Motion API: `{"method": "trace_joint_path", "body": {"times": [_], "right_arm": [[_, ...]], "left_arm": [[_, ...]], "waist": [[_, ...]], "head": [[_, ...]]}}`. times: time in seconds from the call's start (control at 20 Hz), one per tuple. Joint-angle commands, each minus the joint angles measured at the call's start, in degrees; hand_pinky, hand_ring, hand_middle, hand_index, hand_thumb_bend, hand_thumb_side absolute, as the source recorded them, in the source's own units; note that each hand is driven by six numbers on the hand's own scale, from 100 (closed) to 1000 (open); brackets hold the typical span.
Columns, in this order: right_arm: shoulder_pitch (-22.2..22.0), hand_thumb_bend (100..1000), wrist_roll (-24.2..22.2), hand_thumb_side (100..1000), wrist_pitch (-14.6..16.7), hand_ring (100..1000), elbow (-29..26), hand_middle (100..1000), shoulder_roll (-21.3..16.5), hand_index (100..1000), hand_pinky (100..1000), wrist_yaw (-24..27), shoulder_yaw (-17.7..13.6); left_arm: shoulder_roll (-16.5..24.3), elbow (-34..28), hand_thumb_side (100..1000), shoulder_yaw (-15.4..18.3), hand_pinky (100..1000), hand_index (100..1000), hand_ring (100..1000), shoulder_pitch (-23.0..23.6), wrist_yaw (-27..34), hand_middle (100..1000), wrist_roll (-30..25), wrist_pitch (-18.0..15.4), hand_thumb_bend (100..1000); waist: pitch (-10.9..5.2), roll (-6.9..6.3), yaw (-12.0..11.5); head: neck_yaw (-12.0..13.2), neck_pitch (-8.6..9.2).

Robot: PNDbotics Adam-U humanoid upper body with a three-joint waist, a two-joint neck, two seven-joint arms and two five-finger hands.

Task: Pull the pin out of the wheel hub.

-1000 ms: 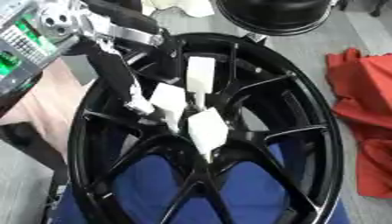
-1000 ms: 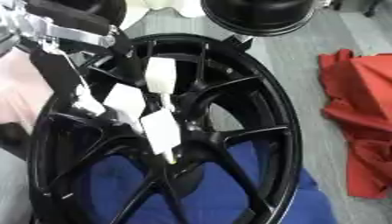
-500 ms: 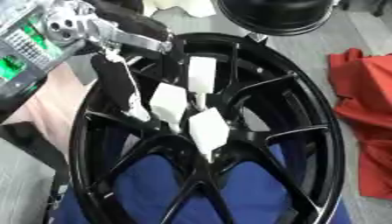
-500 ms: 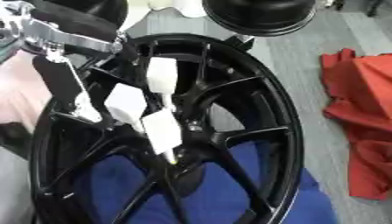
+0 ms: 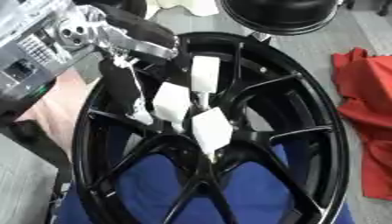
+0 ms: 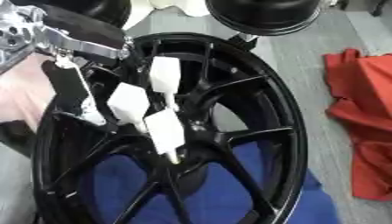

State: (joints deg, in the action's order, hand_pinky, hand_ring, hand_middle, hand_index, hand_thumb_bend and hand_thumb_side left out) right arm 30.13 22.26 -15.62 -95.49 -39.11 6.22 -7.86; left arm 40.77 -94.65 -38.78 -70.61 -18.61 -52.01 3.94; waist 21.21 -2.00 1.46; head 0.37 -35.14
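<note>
The left hand (image 5: 130, 94) reaches from the far left into the black wheel (image 5: 306, 113), fingers straight, just left of three white pins (image 5: 211, 129) at the hub.

Both views come from the robot's head and look steeply down, from close range, onto a black wheel hub (image 5: 229, 131) that fills most of each picture. The left eye view sits a little further left, so it takes in more of the grey device (image 5: 30, 48) at the upper left edge and shows the red cloth (image 5: 367, 118) cut by the right border. The right eye view is shifted rightward: the hub lies nearer its left edge and more of the cloth and the grey floor (image 6: 314, 48) beside it shows. Both share the hub's spokes, the blue cloth (image 6: 207, 197) beneath, the white tags (image 6: 165, 127) at the centre and the left hand (image 5: 126, 87) entering from the upper left.
</note>
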Motion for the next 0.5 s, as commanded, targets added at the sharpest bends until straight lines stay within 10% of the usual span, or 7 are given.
{"method": "trace_joint_path", "body": {"times": [0.05,0.5], "right_arm": [[0.39,100,0.31,731,0.07,515,-0.65,612,-1.32,623,658,0.15,-0.84],[0.40,100,0.70,730,-0.40,514,-0.64,611,-1.37,623,658,-0.38,-0.86]], "left_arm": [[0.38,-0.31,133,1.11,742,645,565,-1.13,1.29,495,0.05,1.16,314],[0.54,-1.86,100,1.97,710,508,502,-1.56,8.20,372,0.05,6.11,238]], "waist": [[-0.99,0.18,0.08],[-1.07,0.01,-0.07]], "head": [[0.11,0.50],[0.08,0.50]]}}
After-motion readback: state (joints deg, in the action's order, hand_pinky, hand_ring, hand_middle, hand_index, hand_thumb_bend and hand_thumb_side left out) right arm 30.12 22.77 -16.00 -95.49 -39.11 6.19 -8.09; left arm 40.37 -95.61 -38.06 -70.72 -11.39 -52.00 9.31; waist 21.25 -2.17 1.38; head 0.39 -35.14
